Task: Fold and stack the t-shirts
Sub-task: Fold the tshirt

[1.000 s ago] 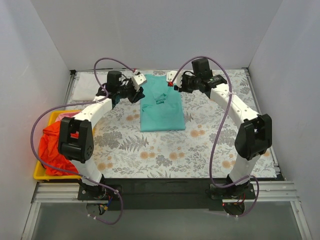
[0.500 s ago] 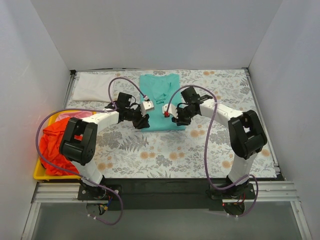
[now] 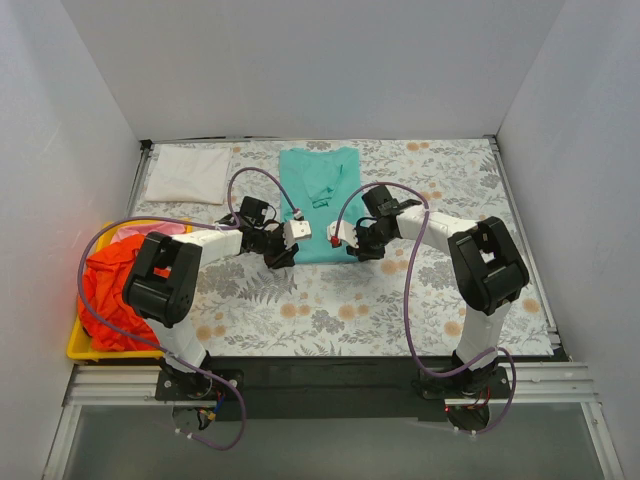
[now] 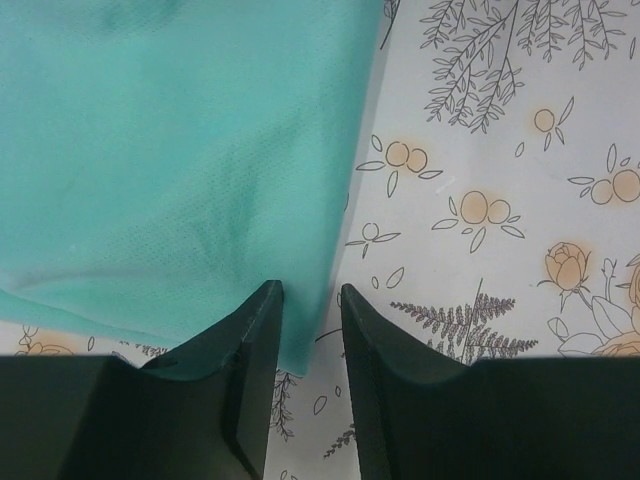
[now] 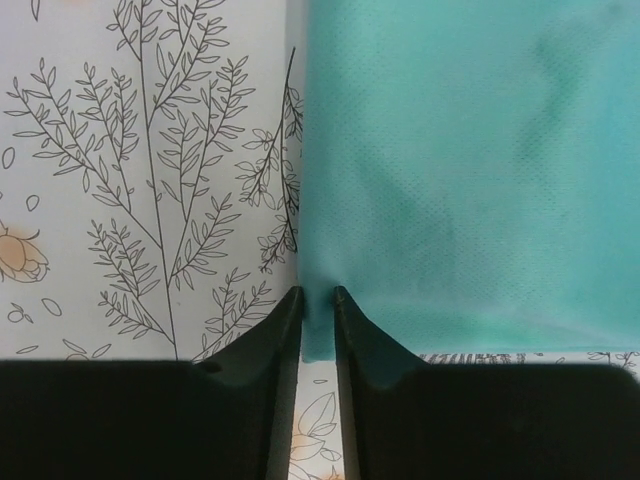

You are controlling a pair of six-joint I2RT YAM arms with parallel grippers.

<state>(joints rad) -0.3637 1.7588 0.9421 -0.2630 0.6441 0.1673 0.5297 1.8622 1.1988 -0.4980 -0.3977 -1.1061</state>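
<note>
Left wrist view first: the left gripper [image 4: 312, 290] has its two dark fingers a little apart, straddling one near corner of the teal-green short-sleeved cloth t-shirt [image 4: 170, 150]. A sliver of the grey floral-print tablecloth [image 4: 500, 150] shows in the gap beside the hem, so there is no clamp on that side.

Over to the right wrist view, and the right gripper [image 5: 318, 292] is still slightly open around the other near corner (teal fabric fills the slit between the fingers). The shirt's straight side edge runs away from the fingertips, with tablecloth to its left.

From the top external view, both arms reach inward and meet the shirt's near hem, one gripper at each corner. The shirt lies flat on the tablecloth as a long rectangle, collar toward the far wall, about mid-table.

Well apart from it, at the far left corner, a white cloth t-shirt [image 3: 188, 172] lies folded flat. At the left edge sits a yellow plastic tray [image 3: 85, 348] holding a crumpled orange-red cloth t-shirt [image 3: 105, 295]. A pink cloth t-shirt [image 3: 130, 233] peeks out at the tray's far end.
</note>
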